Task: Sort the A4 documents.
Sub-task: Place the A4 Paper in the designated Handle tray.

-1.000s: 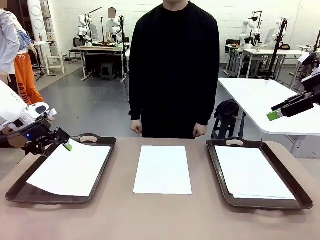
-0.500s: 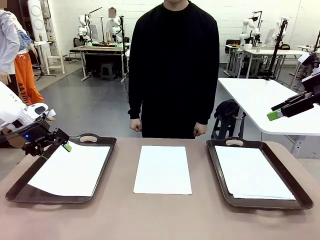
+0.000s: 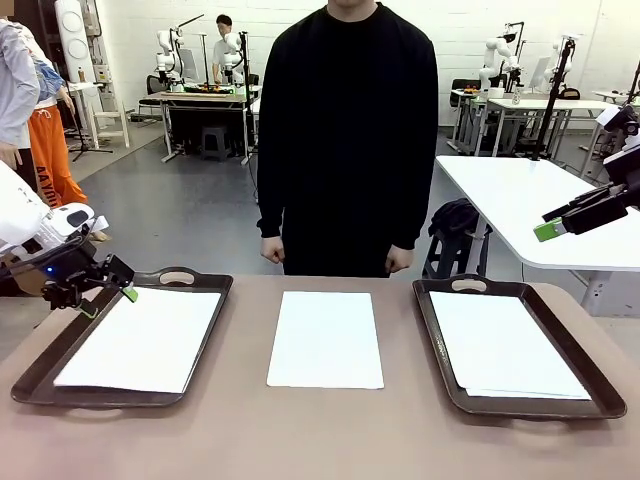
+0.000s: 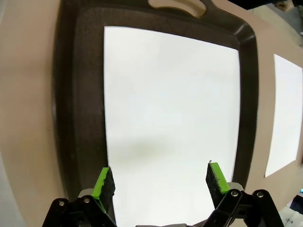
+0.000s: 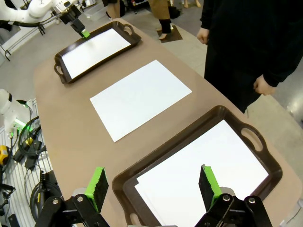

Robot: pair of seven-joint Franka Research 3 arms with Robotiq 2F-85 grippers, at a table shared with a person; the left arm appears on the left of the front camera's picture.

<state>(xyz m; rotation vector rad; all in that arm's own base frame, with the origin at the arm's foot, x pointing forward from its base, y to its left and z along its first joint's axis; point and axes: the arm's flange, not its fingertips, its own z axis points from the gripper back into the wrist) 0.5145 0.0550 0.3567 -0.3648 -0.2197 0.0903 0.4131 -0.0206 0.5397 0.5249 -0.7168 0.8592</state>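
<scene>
Left claw (image 4: 160, 182) hangs wide and empty over the sheet (image 3: 140, 340) in the lower-left tray (image 3: 40, 378); right claw (image 5: 154, 184) wide, empty too. That placement looks finished. Next: the centre sheet (image 3: 325, 338) on the worktop (image 3: 330, 430), flat, needing an edge lifted.

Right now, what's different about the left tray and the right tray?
The left tray holds what looks like one sheet; the right tray holds several, edges peeking out. The open left pincer hovers at the left tray's far corner; the open right pincer hangs high off the right tray. Both are dark brown, with handles.
</scene>
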